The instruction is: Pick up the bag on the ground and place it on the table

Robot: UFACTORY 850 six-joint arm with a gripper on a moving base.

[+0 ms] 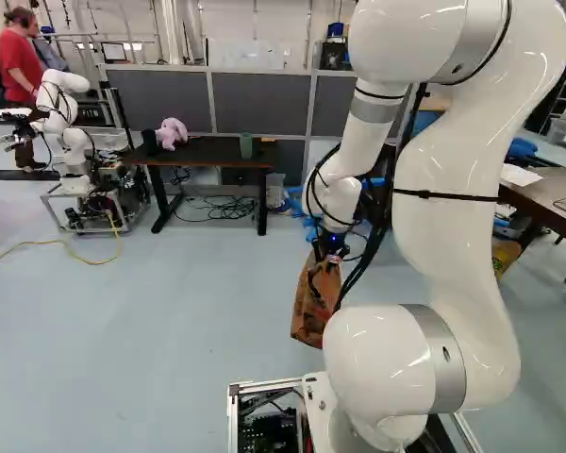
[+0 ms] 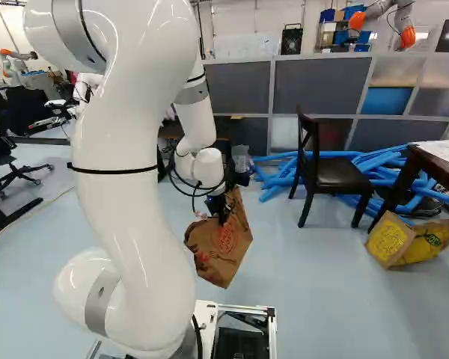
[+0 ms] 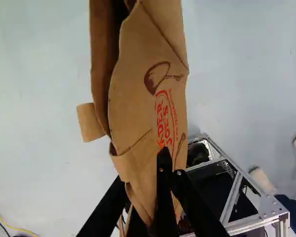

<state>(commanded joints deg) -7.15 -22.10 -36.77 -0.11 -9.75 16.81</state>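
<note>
My gripper (image 2: 220,208) hangs at the end of the arm, shut on the top of a brown paper bag (image 2: 223,243) with red print. The bag hangs tilted above the floor, low beside the arm. In the wrist view the gripper (image 3: 168,174) pinches the edge of the bag (image 3: 143,98), whose creased body stretches ahead of the fingers; the pads are hidden. A dark table (image 1: 208,154) stands beyond, bearing a pink plush toy and a green cup. A brown table (image 1: 552,189) stands at the right of the left base view.
Another robot (image 1: 71,142) stands left of the dark table. A black chair (image 2: 329,176), blue tubes (image 2: 273,183) and a yellow-and-brown bag (image 2: 408,241) on the floor lie toward the brown table. Cables lie beneath the dark table. The base frame (image 3: 237,182) is close beside the held bag.
</note>
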